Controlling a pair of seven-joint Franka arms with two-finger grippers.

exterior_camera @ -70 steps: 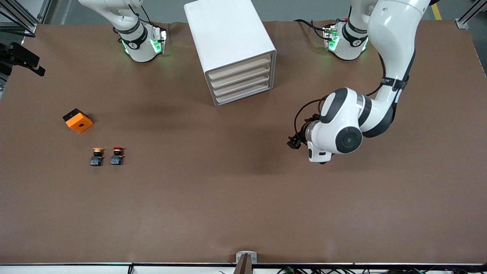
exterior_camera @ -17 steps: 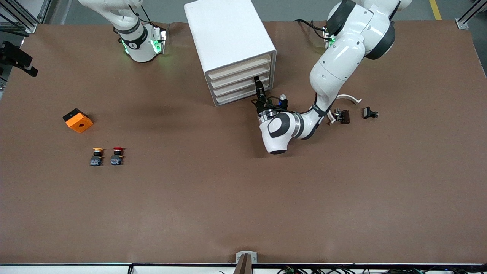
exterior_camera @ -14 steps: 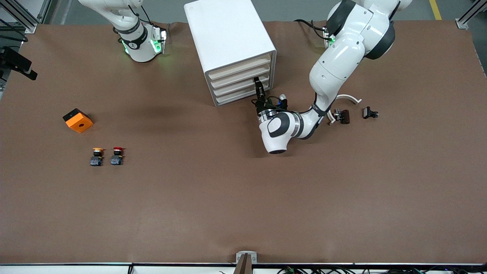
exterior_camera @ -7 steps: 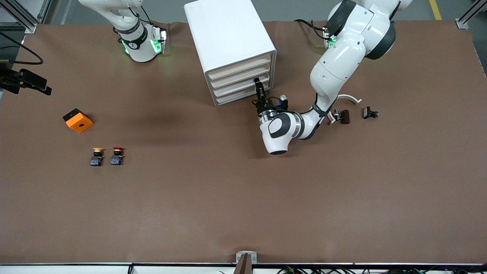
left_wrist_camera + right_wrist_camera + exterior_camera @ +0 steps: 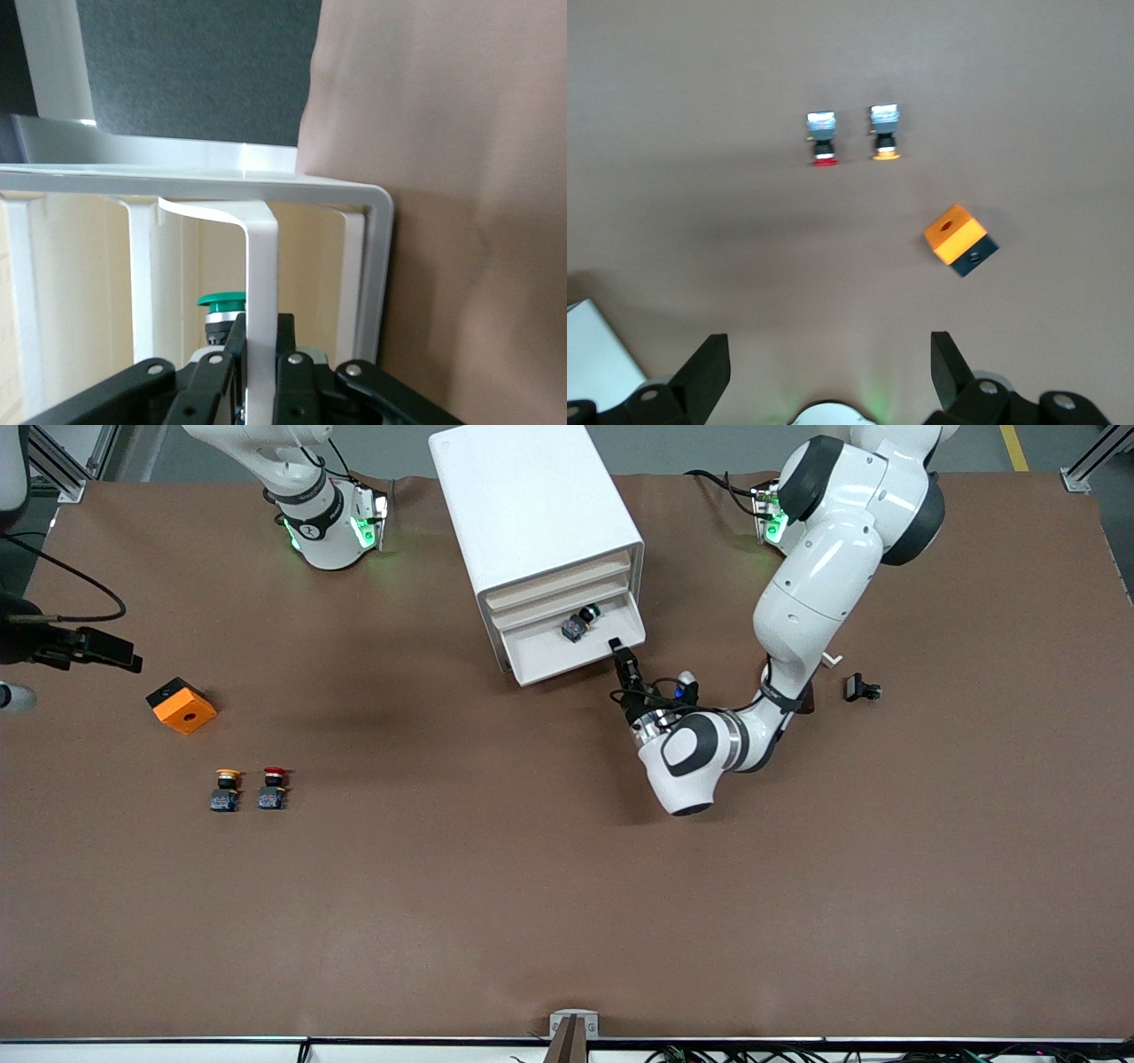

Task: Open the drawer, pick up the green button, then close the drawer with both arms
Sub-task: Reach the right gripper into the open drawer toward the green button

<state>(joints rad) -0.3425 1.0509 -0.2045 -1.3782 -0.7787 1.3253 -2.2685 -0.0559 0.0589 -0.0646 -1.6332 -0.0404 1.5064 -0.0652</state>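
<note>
Now, here is what you have in front of you:

Drawer: the drawer (image 5: 567,654), lowest in the white cabinet (image 5: 530,509), stands pulled out toward the front camera. Its long axis runs across the cabinet's front, and its open tray faces up.

Button: the button (image 5: 578,623) lies on its side in the drawer, toward the left arm's end of the tray. Its long axis is slanted, with the green cap pointing toward the cabinet and the blue-grey base toward the front camera. In the left wrist view you see the green cap (image 5: 221,303) just past the drawer's front wall.

Left gripper: the left gripper (image 5: 620,654) is at the drawer's front corner toward the left arm's end, its fingers (image 5: 221,376) pinched tight on the drawer's thin front wall.

Left arm pose: the left arm (image 5: 819,567) comes down from its base, bends low over the tabletop (image 5: 567,886), and its wrist lies nearly level, pointing at the drawer's front.

Right gripper: the right gripper (image 5: 93,648) is up over the right arm's end of the tabletop, above the orange block (image 5: 181,705). Your right wrist view shows its fingers (image 5: 709,367) spread wide with nothing between them.

Other parts: a yellow-capped button (image 5: 226,789) and a red-capped button (image 5: 273,787) stand side by side, nearer the front camera than the orange block.
</note>
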